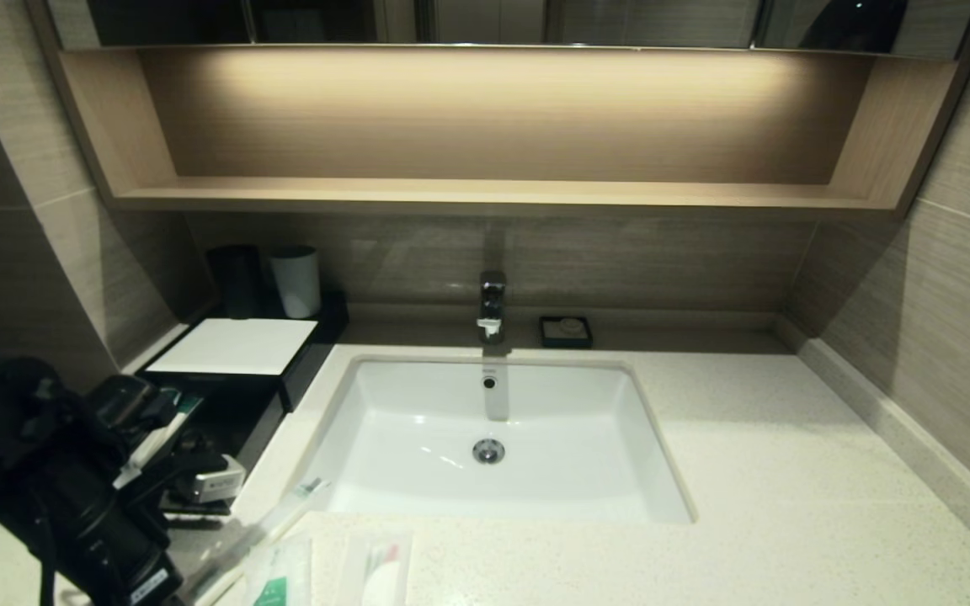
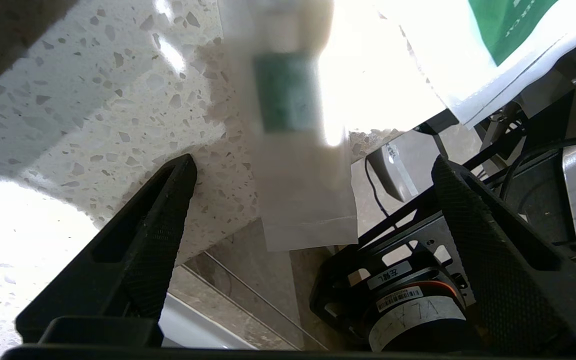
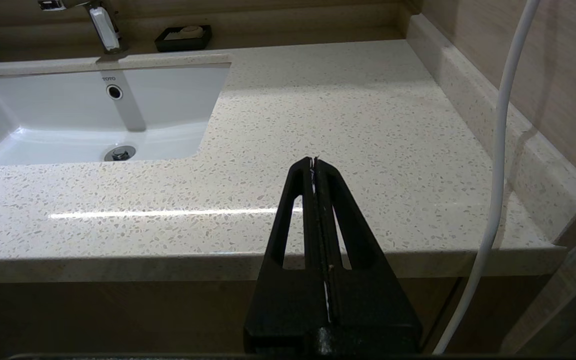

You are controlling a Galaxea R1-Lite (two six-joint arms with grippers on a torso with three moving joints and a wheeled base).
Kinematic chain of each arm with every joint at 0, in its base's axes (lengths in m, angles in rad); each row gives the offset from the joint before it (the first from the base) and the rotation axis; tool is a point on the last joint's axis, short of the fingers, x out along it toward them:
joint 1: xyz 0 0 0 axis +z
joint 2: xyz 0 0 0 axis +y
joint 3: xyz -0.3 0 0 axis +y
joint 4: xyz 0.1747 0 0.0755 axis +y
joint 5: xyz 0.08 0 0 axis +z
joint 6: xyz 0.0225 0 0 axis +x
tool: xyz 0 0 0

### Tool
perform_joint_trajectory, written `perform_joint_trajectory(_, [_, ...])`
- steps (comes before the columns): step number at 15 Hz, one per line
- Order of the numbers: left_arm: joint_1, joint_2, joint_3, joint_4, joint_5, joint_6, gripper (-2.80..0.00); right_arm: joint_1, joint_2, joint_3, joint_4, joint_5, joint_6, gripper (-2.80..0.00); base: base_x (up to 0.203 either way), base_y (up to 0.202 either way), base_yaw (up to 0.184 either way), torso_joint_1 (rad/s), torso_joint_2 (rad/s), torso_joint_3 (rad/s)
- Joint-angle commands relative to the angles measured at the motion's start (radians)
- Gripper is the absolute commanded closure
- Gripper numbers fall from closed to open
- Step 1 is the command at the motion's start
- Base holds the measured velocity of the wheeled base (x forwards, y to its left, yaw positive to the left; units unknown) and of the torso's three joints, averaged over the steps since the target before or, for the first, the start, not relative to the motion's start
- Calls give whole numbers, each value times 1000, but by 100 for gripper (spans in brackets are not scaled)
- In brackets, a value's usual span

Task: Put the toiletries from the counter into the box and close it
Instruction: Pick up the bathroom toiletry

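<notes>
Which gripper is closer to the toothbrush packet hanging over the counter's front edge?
Left. The left gripper is open right at the toothbrush packet; the right gripper is shut, off the counter front, right of the sink.

Left hand [image 2: 313,170] hangs spread wide over the surface's [image 3: 348,125] front edge; right hand [image 3: 314,162] pressed closed, before that edge

Cream speckled counter [image 1: 788,471], white sink [image 1: 418,454], green-labelled packets [image 1: 281,576].
</notes>
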Motion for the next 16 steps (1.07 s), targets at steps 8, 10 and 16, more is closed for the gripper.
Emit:
perform_joint_trajectory(8, [-4,-72,-15,64,93,-39,-280,0,2,0,0,0,0,0,0,0,0,0,0,0])
perform_joint_trajectory(10, [-5,-96,-42,88,111,-80,-280,0,0,0,0,0,0,0,0,0,0,0,0,0])
perform_joint_trajectory(16, [-73,-76,-43,42,120,-166,-280,0,2,0,0,0,0,0,0,0,0,0,0,0])
